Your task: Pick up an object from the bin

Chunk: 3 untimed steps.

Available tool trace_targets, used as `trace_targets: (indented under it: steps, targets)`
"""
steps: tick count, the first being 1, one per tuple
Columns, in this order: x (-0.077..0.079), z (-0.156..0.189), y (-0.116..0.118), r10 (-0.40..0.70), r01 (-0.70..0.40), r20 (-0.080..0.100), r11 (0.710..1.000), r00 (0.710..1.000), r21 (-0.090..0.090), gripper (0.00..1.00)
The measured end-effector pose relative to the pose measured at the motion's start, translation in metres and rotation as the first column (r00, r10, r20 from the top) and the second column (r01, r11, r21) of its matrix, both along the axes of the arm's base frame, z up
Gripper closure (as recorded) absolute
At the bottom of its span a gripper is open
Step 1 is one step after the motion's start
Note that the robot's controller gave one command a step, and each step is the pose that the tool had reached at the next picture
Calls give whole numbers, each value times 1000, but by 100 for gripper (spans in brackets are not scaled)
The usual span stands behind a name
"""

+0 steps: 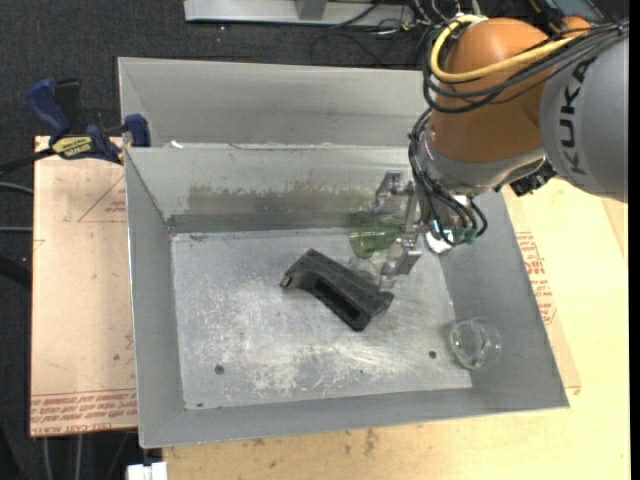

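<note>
The gripper (398,266) hangs low in the right half of the bin (250,353), over the right end of a long black angular piece (335,288) that lies slantwise mid-floor. A small greenish see-through thing (368,240) sits just beside the gripper on its far-left side. A clear round thing (472,344) rests alone in the near right corner, well apart from both and faint against the metal. The orange-covered wrist (490,88) and its cables hide the far right corner, and I cannot tell whether the gripper stands wide or narrow, nor whether it touches the black piece.
</note>
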<state>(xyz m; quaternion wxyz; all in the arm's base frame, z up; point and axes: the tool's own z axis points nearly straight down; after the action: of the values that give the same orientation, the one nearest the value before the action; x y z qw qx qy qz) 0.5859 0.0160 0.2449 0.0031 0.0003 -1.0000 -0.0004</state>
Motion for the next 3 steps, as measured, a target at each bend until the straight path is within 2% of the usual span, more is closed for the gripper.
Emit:
trace_targets:
  steps: [1,2,3]
  targets:
    - [1,5,0,0,0,8,1000,1000,0,0]
    - [-6,-39,-2,-7,7,15,1000,1000,0,0]
    - [-4,-80,10,98,-98,7,995,995,0,0]
